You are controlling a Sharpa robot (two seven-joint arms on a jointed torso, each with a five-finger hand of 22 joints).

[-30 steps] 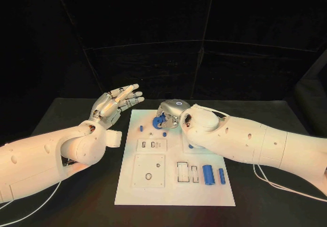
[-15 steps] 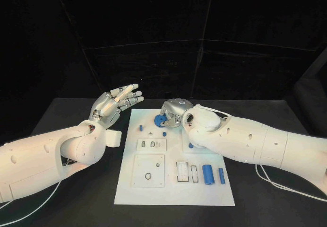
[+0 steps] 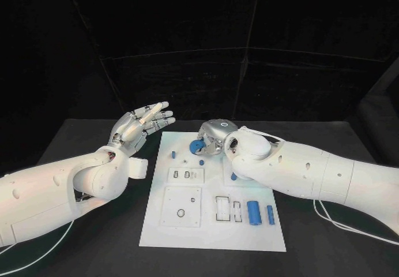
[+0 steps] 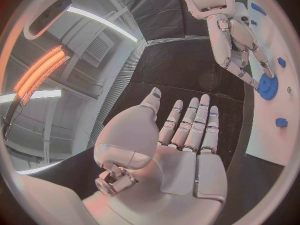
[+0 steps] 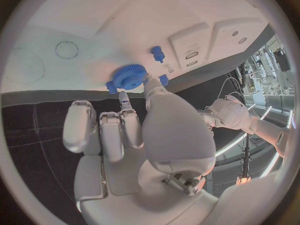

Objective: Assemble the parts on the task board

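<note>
Gear work is where I am now: my right hand (image 3: 213, 136) sits over the far end of the white rectangular task board (image 3: 212, 234), with the round blue toothed plastic gear (image 5: 129, 77) at its fingertips (image 5: 124, 99). In the right wrist view the fingers reach the gear's rim and seem to pinch it, so I judge it grasped, lying flat on or just above the board near its far edge. The left wrist view shows the same gear (image 4: 269, 86) under those fingertips.

My left hand (image 3: 141, 126) is released, palm up and fingers spread, raised beside the board's far left corner and holding nothing.

To do this step well I would keep the gear level, centre its hole over whatever peg or seat it belongs on, and lower it straight without tilting, turning slightly if the teeth must mesh. I cannot see the peg itself under the gear, so I would go slowly and feel for it. The small blue pegs (image 3: 173, 155) close by must not be knocked.

Two blue cylinders (image 3: 254, 213) lie side by side near the board's near right corner, well apart from the gear.

No brand, label or legible writing appears on the board or the parts.
</note>
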